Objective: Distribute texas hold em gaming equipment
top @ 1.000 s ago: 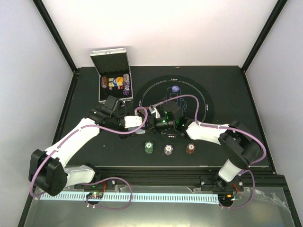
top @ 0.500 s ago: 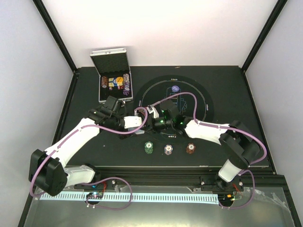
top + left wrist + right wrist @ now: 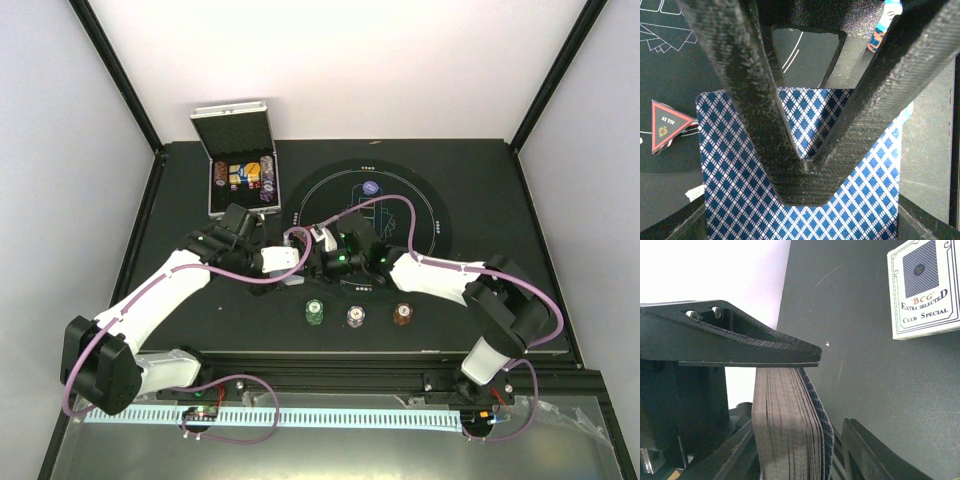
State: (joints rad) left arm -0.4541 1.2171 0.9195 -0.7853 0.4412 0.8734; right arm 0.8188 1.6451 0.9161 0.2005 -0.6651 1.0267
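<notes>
My right gripper point(image 3: 328, 262) is shut on a thick deck of blue-backed playing cards point(image 3: 780, 435), held edge-on between its fingers point(image 3: 790, 347) in the right wrist view. The outermost card bows away from the deck. My left gripper point(image 3: 308, 262) meets it over the front of the mat. In the left wrist view my left gripper point(image 3: 807, 167) has its fingers spread wide, holding the diamond-patterned deck by its opposite edges. A red triangle token point(image 3: 670, 124) lies on the mat. Green point(image 3: 315, 313), white point(image 3: 356, 316) and brown-red point(image 3: 403, 313) chip stacks stand in front.
The round black printed mat point(image 3: 425, 205) carries a blue button point(image 3: 371, 187). The open silver case point(image 3: 240, 170) with more chips stands at the back left. A boxed card pack point(image 3: 925, 287) lies on the table. Black frame posts border the table.
My right gripper has shifted slightly left with the deck, closer to the left gripper. The left arm has hardly moved.
</notes>
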